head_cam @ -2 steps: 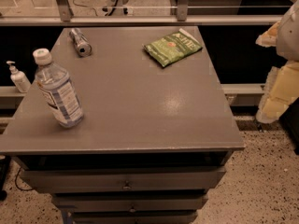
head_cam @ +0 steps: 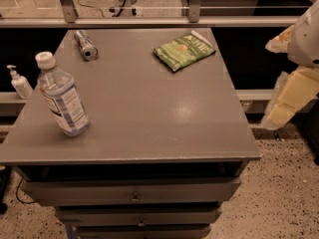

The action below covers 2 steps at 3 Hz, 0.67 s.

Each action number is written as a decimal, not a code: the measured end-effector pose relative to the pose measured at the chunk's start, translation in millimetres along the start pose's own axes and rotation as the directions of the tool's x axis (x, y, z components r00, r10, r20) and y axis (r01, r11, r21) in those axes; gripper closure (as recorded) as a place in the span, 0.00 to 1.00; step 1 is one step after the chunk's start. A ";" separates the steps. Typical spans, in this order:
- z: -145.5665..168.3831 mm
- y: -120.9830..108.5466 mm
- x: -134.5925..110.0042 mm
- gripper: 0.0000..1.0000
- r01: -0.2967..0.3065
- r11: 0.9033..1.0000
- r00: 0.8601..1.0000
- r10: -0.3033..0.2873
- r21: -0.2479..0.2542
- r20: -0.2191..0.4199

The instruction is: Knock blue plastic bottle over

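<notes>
The blue plastic bottle (head_cam: 63, 96) stands upright near the left front corner of the grey table (head_cam: 149, 118). It is clear and bluish, with a white cap and a blue-and-white label. My gripper (head_cam: 285, 107) is at the right edge of the view, beyond the table's right side and far from the bottle. It shows as pale yellow parts under a white rounded arm section (head_cam: 305, 36). It touches nothing on the table.
A silver can (head_cam: 85, 45) lies on its side at the back left of the table. A green snack bag (head_cam: 184, 50) lies flat at the back right. A small white pump dispenser (head_cam: 19, 82) stands off the table's left edge. Drawers (head_cam: 134, 198) sit below the tabletop.
</notes>
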<state>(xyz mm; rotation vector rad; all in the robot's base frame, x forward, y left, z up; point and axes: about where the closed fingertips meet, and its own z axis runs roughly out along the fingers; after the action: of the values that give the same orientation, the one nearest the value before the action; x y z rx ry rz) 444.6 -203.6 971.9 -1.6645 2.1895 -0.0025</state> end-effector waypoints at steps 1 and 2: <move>25.1 2.0 -30.6 0.00 -0.038 0.998 0.984 0.045 -0.045 0.170; 60.0 4.4 -88.3 0.00 -0.027 0.994 0.928 0.064 -0.107 0.366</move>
<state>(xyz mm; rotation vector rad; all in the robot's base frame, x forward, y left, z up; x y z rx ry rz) 478.2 -106.6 942.2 -1.5178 1.9651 0.4082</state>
